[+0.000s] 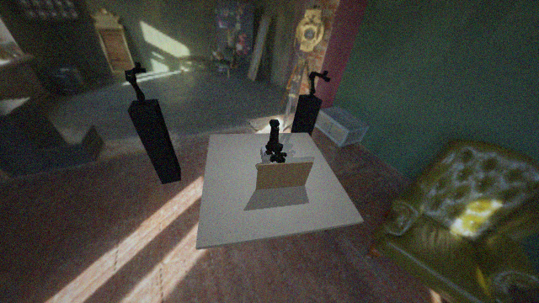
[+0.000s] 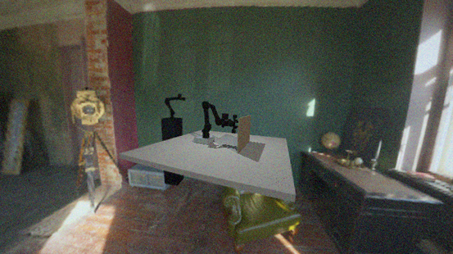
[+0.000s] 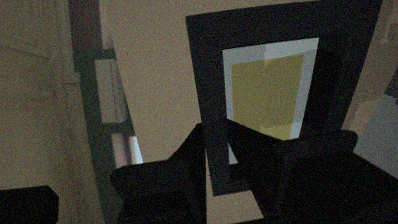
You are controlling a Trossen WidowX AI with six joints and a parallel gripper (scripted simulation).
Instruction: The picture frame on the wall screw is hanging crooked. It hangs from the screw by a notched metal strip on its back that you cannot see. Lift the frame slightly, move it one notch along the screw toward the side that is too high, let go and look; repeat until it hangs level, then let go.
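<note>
The picture frame (image 3: 209, 65) has a dark border, a pale mat and a yellow-olive picture. It is in front of the upright tan board (image 1: 282, 176) (image 2: 244, 135) (image 3: 155, 65). Its top edge rises to the right in the slanted wrist view; I cannot tell whether it is level. My gripper (image 3: 212, 125) (image 1: 278, 157) (image 2: 235, 122) is shut on the frame's lower left border, with one dark finger on each side of it. The screw and the notched strip are hidden. The top and exterior views hide the frame's front.
The board stands on the white table (image 1: 227, 227) (image 2: 214, 169) and casts a shadow. My arm's base is behind the board in the top view. Two black pedestals (image 1: 153, 140) (image 1: 306, 114) with small arms stand beyond the table. A green armchair (image 1: 455, 236) (image 2: 259, 216) is near it.
</note>
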